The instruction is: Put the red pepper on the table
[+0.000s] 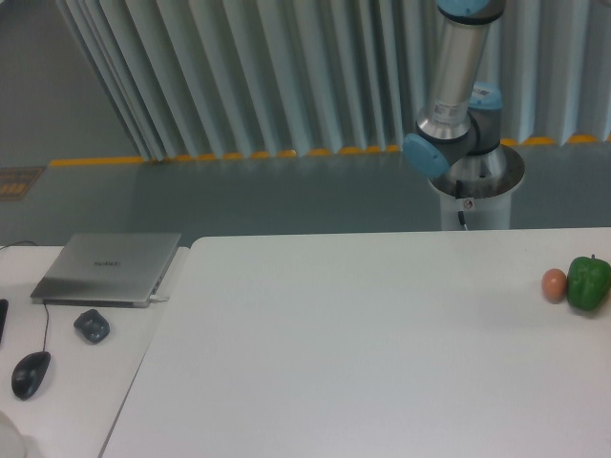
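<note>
While neither red pepper nor hand is in view, the table (363, 343) holds a green pepper (588, 282)

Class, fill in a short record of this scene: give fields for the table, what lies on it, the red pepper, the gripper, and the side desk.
table: large white top
on table: green pepper and brownish egg, side by side at right edge
red pepper: not in view
gripper: not in view; only arm's lower part shows
side desk: closed laptop, mouse, small dark object
</note>
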Robot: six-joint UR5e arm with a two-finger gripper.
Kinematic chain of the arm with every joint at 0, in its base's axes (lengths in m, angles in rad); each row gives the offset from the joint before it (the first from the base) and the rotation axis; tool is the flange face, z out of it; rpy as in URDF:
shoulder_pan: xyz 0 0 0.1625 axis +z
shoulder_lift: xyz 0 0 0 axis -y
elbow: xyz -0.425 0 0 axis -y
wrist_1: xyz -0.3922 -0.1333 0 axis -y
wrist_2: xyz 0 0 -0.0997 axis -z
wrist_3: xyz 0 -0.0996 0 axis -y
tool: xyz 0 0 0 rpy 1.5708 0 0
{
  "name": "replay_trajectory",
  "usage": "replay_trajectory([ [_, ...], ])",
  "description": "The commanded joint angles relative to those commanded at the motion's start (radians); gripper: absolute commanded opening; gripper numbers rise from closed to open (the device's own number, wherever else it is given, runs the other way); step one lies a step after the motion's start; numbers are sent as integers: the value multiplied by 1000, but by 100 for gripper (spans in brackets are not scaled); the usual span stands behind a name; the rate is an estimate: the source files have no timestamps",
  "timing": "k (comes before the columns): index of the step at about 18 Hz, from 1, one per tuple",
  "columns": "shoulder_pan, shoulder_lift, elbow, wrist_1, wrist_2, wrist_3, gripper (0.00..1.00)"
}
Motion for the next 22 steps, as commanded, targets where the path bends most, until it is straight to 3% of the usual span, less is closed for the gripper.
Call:
replay_trajectory([
  [6,21,-14,-38,20,-46,-11,100],
  [15,37,-34,-44,37,-48,-6,100],
  [22,61,-58,-51,49,-113,-50,100],
])
